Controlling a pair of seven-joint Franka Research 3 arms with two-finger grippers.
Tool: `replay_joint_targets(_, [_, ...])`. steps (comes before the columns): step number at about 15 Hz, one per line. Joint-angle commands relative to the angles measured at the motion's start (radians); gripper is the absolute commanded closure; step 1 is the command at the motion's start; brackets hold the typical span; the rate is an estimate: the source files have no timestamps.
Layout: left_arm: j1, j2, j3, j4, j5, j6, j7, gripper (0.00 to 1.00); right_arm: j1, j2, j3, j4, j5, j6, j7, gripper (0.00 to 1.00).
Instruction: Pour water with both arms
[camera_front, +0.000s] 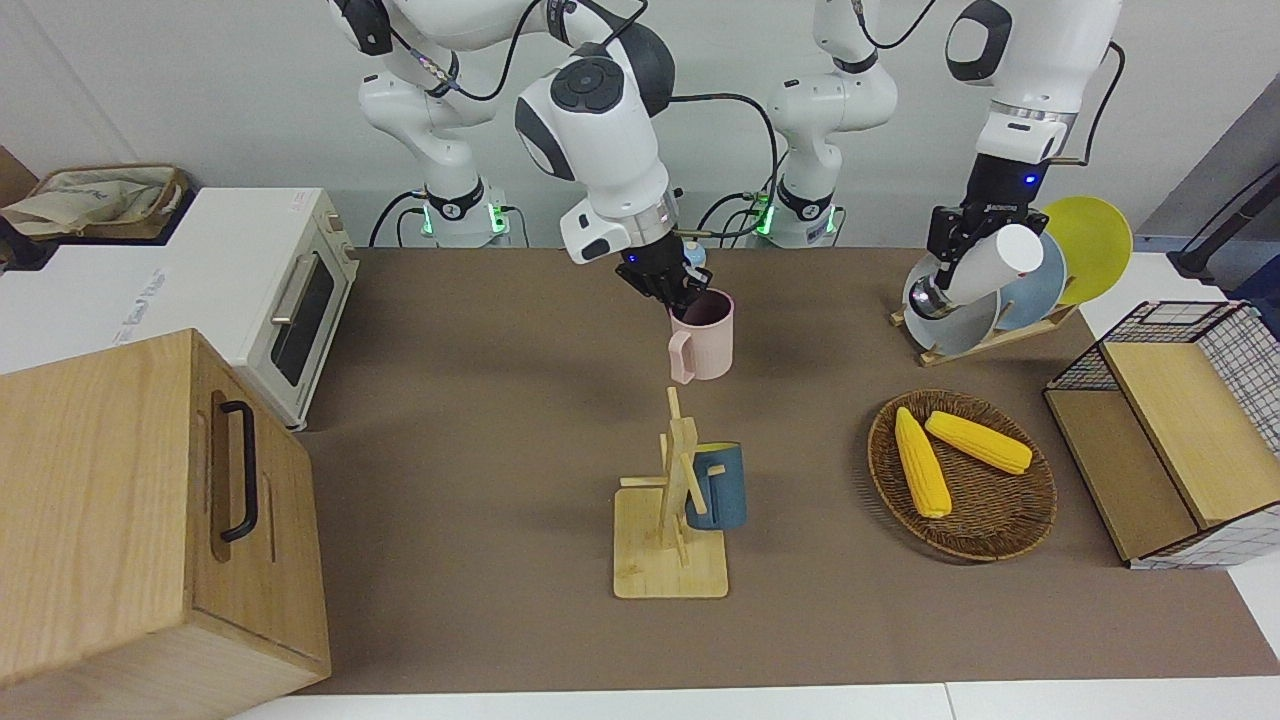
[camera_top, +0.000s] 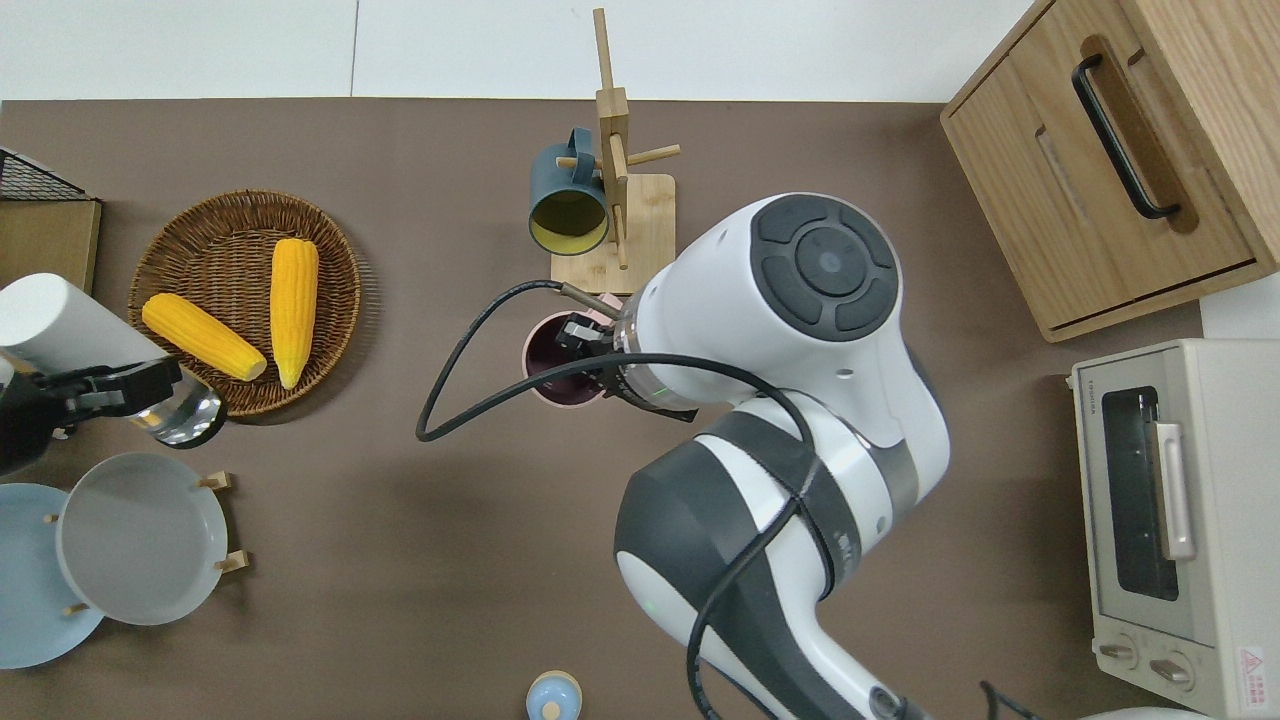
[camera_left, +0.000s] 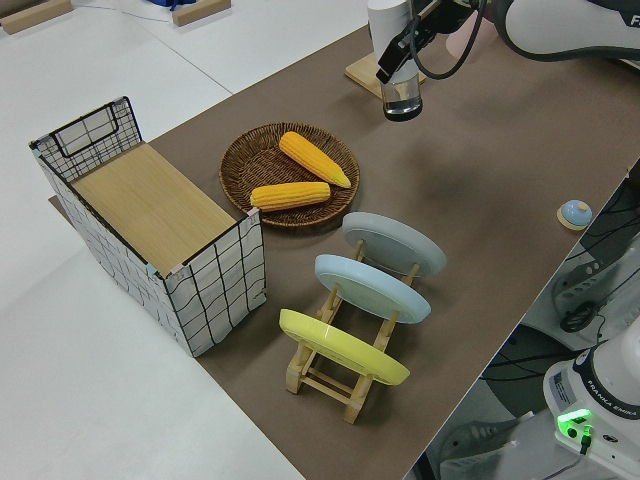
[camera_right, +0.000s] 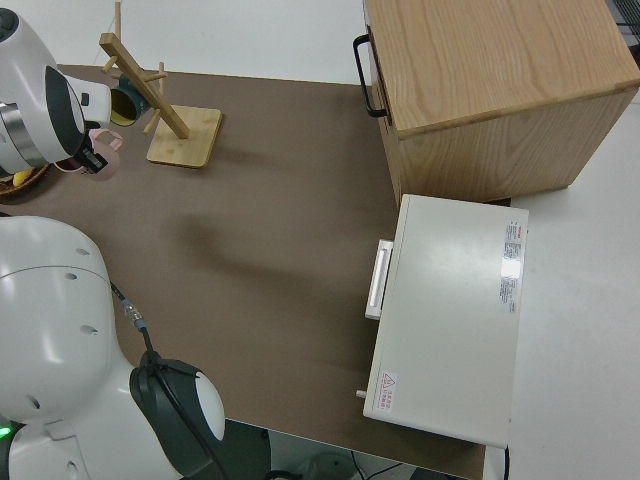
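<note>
Right gripper (camera_front: 668, 283): clamped on rim of pink mug (camera_front: 703, 336), mid-table, nearer robots than mug rack (camera_front: 672, 520) | Left gripper (camera_front: 957, 238): grasping tilted white bottle (camera_front: 985, 268), raised between corn basket (camera_top: 247, 300) and plate rack (camera_top: 222, 521).

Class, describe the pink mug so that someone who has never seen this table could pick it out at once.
Start at the wooden mug stand in the middle of the brown table. The pink mug is held upright above the table just nearer to the robots than that stand, with the right gripper at its rim. The only other mug is dark blue and hangs on the stand.
</note>
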Motion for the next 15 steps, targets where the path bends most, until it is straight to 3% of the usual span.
replay_joint_targets(1, [-0.241, -0.038, 0.182, -0.025, 0.099, 0.033, -0.109, 1.00, -0.007, 0.055, 0.057, 0.001, 0.007, 0.074, 0.115, 1.000])
replay_joint_targets(3, [-0.356, -0.038, 0.277, -0.025, 0.122, 0.034, -0.142, 1.00, 0.008, 0.091, 0.074, 0.003, 0.007, 0.109, 0.165, 1.000])
replay_joint_targets(6, [-0.441, -0.038, 0.339, -0.025, 0.154, 0.034, -0.175, 1.00, 0.034, 0.131, 0.082, 0.003, 0.004, 0.140, 0.225, 1.000])
replay_joint_targets(11, [-0.438, -0.038, 0.330, -0.042, 0.157, 0.034, -0.180, 1.00, 0.094, 0.203, 0.082, -0.002, -0.003, 0.218, 0.297, 1.000])
replay_joint_targets(15, [-0.438, -0.046, 0.322, -0.083, 0.157, 0.036, -0.185, 1.00, 0.109, 0.233, 0.085, -0.002, -0.020, 0.267, 0.331, 1.000])
